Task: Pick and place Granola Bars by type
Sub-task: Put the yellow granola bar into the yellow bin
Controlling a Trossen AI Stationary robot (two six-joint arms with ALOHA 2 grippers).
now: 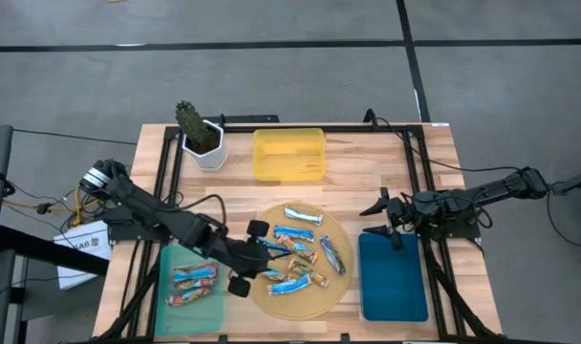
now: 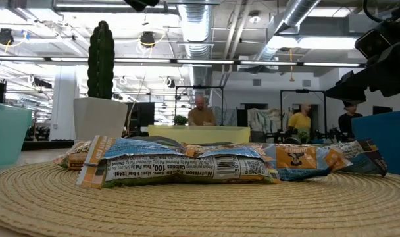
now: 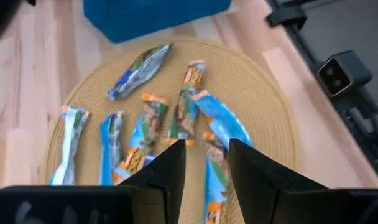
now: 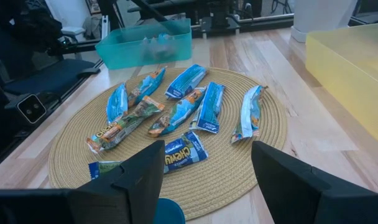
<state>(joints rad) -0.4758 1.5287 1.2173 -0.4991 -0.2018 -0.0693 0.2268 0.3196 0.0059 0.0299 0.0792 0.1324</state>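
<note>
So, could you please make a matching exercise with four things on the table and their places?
Things:
1. potted green cactus
2. yellow plastic tray
3. blue plastic tray
4. round woven mat

Places:
A. below the right gripper in the high view
B. under the loose granola bars
C. left of the yellow tray
D. far middle of the table

Pairs: 1-C, 2-D, 3-A, 4-B

**Snack bars on a round mat**

Shiny granola bars (image 4: 176,106) lie spread out on a round woven mat (image 4: 270,143) on a wooden table (image 4: 338,149). Most wrappers are blue and white; several have orange on them. Left of the mat sits a teal tray (image 4: 145,46) with bars inside. A yellow tray (image 4: 350,56) stands beside the mat. The right gripper (image 4: 207,174) is near the mat, fingers wide apart.
</note>
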